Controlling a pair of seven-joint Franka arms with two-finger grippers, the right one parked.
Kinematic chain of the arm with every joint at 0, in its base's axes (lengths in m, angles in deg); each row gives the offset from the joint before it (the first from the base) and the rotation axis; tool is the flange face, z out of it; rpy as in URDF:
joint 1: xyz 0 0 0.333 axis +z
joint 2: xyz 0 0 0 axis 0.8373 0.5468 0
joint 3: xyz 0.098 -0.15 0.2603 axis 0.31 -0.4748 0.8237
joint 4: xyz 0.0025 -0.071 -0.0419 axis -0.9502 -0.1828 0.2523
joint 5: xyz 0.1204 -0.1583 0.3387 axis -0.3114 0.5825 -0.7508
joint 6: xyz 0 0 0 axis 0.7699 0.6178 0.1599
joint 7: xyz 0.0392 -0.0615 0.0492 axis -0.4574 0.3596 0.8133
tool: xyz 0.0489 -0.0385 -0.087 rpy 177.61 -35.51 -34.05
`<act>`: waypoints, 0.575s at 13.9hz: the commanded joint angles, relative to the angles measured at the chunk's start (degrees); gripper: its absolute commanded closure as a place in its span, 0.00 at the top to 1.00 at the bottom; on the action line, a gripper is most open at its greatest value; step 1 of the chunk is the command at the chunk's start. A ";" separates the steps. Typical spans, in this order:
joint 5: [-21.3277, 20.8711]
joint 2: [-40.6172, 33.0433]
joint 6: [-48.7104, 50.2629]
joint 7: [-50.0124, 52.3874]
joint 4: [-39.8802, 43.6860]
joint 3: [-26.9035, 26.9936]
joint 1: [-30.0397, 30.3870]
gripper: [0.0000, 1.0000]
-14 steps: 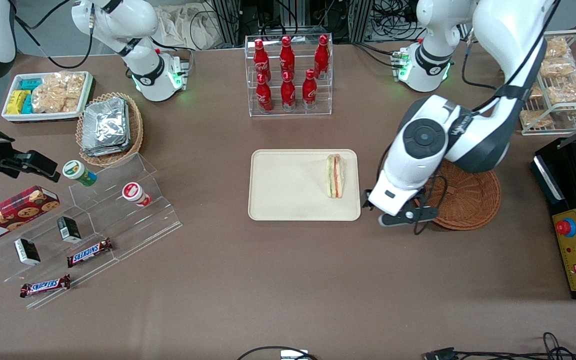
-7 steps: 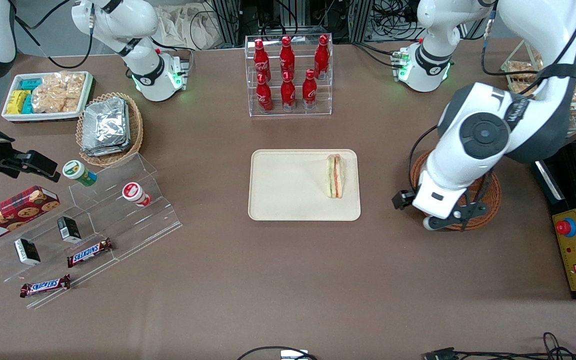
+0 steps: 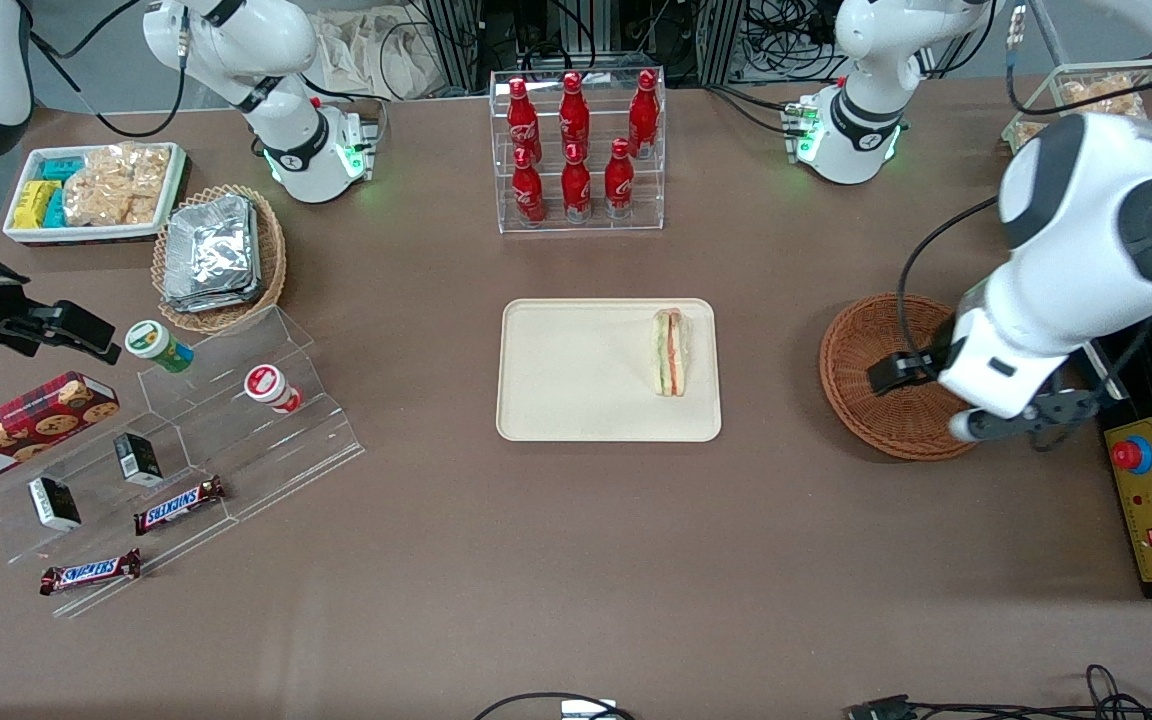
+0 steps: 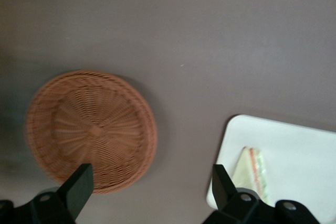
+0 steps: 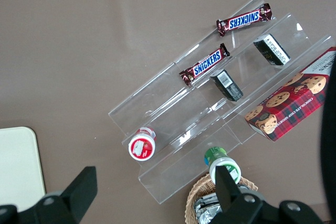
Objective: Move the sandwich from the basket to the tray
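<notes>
While the sandwich (image 3: 670, 352) lies flat on the tray (image 3: 576, 400), toward the tray's end that faces the working arm, its striped cut edge of green, orange and red runs from the nearer rim of the tray toward the farther one. The tray sits on the brown bench (image 3: 536, 560) near the middle, nearer to the front camera than the clear rack of red bottles (image 3: 578, 148).

The basket (image 3: 876, 400) stands on the bench at the tray's three o'clock in the front view, apart from it with bare bench between, and nothing lies in it. In the left wrist view the basket (image 4: 90, 128) shows its woven floor bare, and the sandwich (image 4: 251, 174) and a corner of the tray (image 4: 294, 145) show as well.

The end effector (image 3: 1011, 425) hangs raised over the basket's rim toward the working arm's end of the bench, touching neither basket nor sandwich. In the left wrist view its two dark fingers (image 4: 79, 184) stand wide apart with nothing between them.

Toward the parked arm's end of the bench stand a lighter wicker basket of foil packets (image 3: 216, 255), a white tray of snacks (image 3: 91, 190) and a clear stepped display (image 3: 186, 440) with chocolate bars and small cups.
</notes>
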 commanded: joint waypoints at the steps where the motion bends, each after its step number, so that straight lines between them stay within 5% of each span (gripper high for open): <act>1: 2.67 -5.28 3.96 -8.66 -1.14 8.83 -4.86 1.00; 8: 2.24 -12.49 7.57 -23.70 -3.33 19.48 -10.76 1.00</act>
